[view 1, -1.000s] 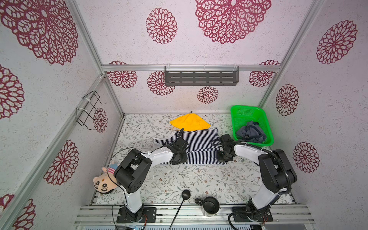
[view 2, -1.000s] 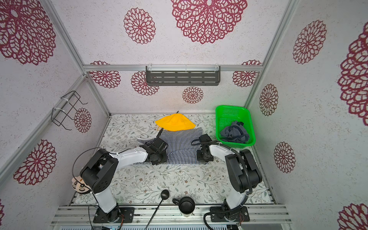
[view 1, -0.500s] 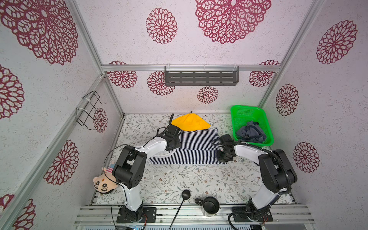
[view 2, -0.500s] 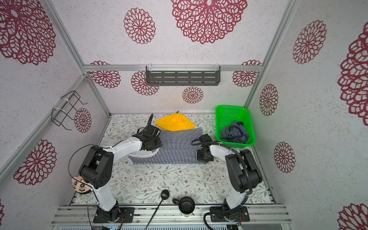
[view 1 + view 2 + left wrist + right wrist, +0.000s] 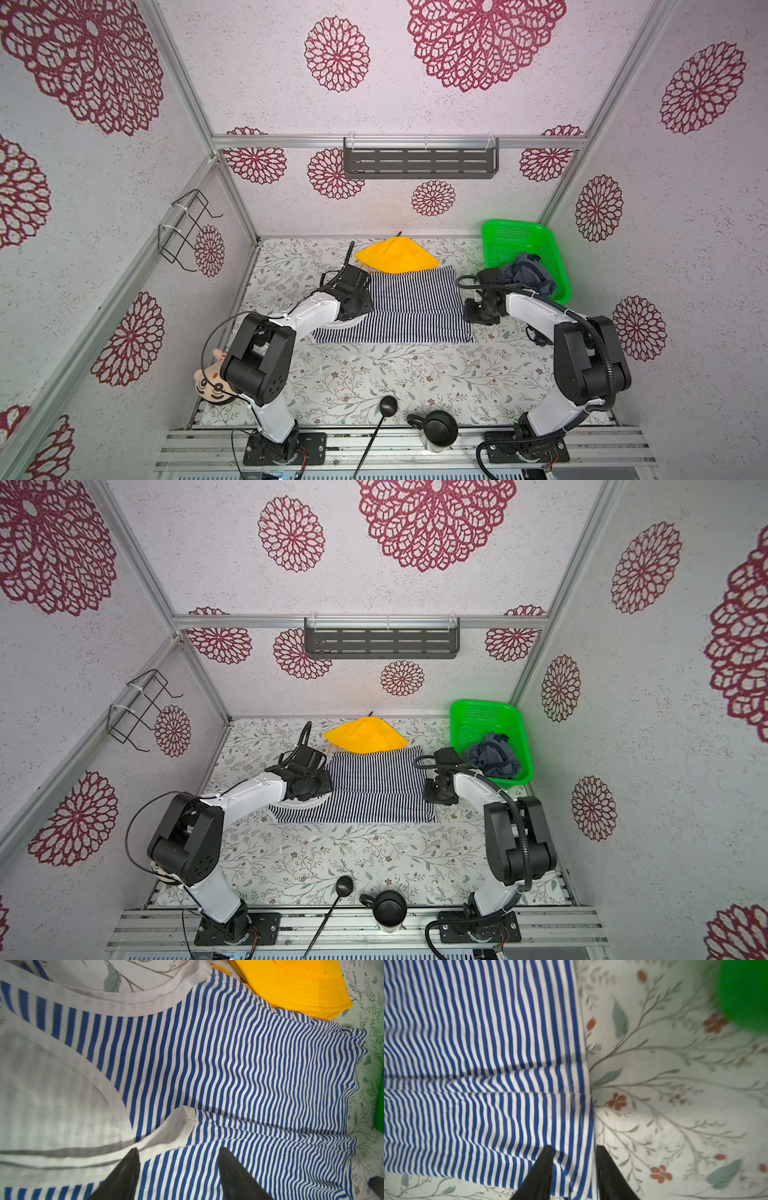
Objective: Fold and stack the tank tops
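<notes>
Navy-and-white striped tank top (image 5: 409, 307): lies flat mid-counter, long side running left to right, seen in both top views (image 5: 374, 787). White-banded neck and armholes are at its left end, the hem at its right.
Edges: a fold edge crosses the cloth left to right about midway. The far edge touches the yellow hat (image 5: 395, 255). The near edge is straight and the right hem slightly rippled.
Left jaws: apart, low over the left end by a white armhole band. Cloth lies under the fingertips (image 5: 128, 1167), nothing clamped.
Right jaws: apart, astride the right hem towards its near corner. The fingertips (image 5: 544, 1163) show no pinch.
Blue-grey tank top (image 5: 525, 272): crumpled in the green basket (image 5: 515, 226), far right.
Open room: wide bare counter (image 5: 374, 374) on the near side of the cloth, a narrower strip along the left wall, little between hem and basket.
Near-edge clutter: black ladle (image 5: 386, 405), black mug (image 5: 436, 426), plush toy (image 5: 210, 380) at near left.
Room: white walls with crimson flower prints. A grey shelf (image 5: 419, 162) hangs on the far wall and a wire rack (image 5: 187, 228) on the left wall.
</notes>
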